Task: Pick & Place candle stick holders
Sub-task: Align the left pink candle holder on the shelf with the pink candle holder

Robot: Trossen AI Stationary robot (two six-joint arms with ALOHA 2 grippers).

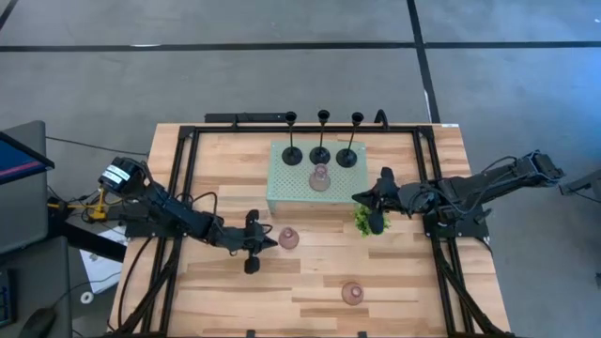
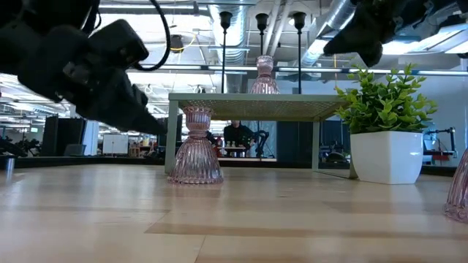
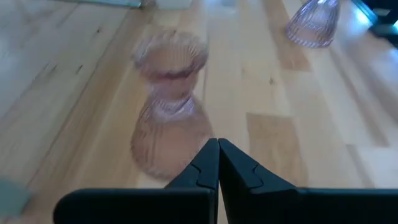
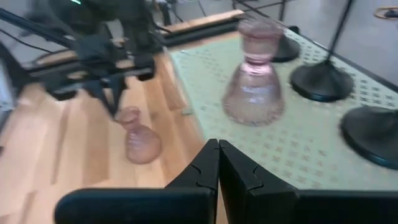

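Left end effector (image 1: pixel 261 243) closed, tray (image 1: pixel 282 192) holding four holders (image 1: pixel 320 156)

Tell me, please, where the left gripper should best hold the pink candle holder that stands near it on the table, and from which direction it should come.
Grip the pink holder at its narrow waist, between flared cup and wider ribbed base. It stands upright on bare wood, so a level approach from the left gripper side looks best. That gripper's fingers are shut and would need to open first.

Ribbed pink holder (image 2: pixel 195 157), green perforated tray (image 1: pixel 291 185)
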